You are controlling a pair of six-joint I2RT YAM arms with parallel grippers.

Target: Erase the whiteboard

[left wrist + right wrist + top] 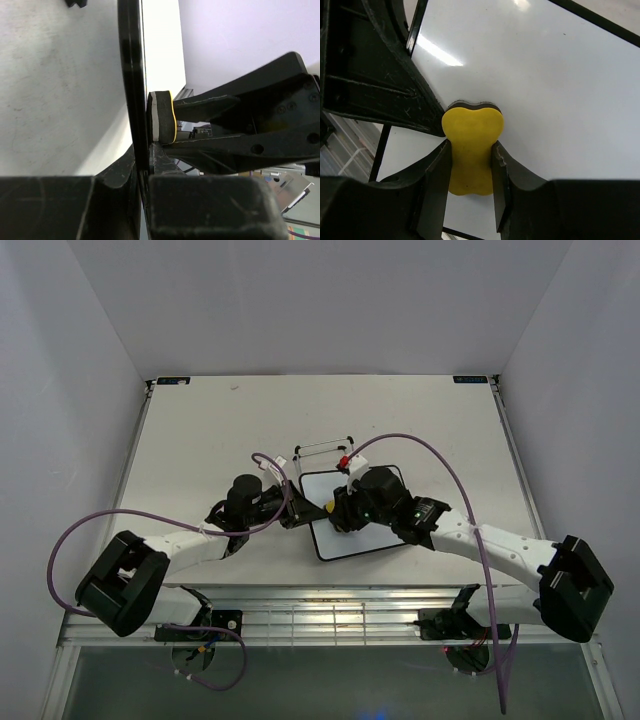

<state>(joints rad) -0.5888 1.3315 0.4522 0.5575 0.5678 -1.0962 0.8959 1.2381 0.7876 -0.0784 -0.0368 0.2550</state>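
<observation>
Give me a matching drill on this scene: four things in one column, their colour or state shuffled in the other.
1 eraser
2 whiteboard
3 left jaws
4 right jaws

A shut on the board's edge
B yellow, pressed to the board
C shut on the eraser
D white face, thin black frame

Pairs: 1-B, 2-D, 3-A, 4-C

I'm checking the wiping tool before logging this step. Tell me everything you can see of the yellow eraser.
The eraser is a small block with a waisted, bone-like outline: yellow foam-looking back, pale middle layer, dark felt-like face. The right gripper pinches its waist, one finger on each side. Its dark face presses flat on the whiteboard, close to the framed edge that the left gripper clamps.
</observation>
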